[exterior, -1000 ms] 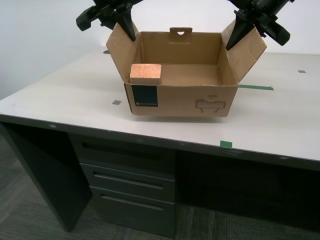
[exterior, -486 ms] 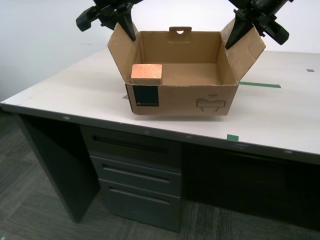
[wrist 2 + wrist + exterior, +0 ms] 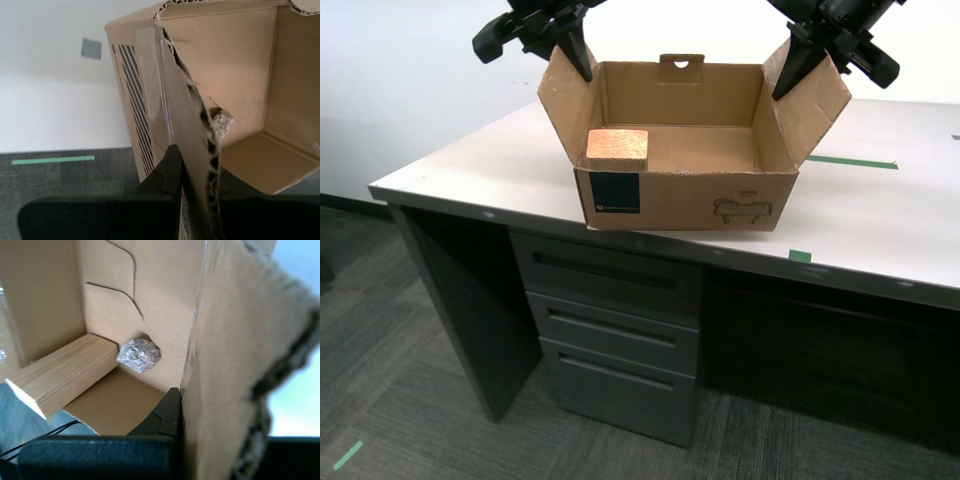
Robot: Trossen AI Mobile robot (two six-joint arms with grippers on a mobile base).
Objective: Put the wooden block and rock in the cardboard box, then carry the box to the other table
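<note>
Cardboard box (image 3: pixel 680 200): at centre of the exterior view, hung between two arms, long axis running 9 to 3 o'clock. Its base sat at the near edge of the table (image 3: pixel 470 160), partly overhanging. Whether it was clear of the top or resting on it could not be told.

My first gripper (image 3: pixel 181 407) was clamped on one side flap, with card between the fingers. My second gripper (image 3: pixel 192 167) was pinched on a flap likewise. In the exterior view one arm held the flap at 10 o'clock of the box and one the flap at 2 o'clock. Which was first and which second could not be settled from the wrist views.

Contents: wooden block (image 3: pixel 617 146) was inside, lying in the corner at about 8 o'clock of the box. The rock (image 3: pixel 139 355) was inside too, just beside the block's far end and against a wall. It was hidden in the exterior view.

Judgement: loading looked done and the carry remained. The load sat toward the 9 o'clock end, so that flap probably bore more. The two grips would need to travel together along the 9–3 line, or a flap could tear or slip.
</note>
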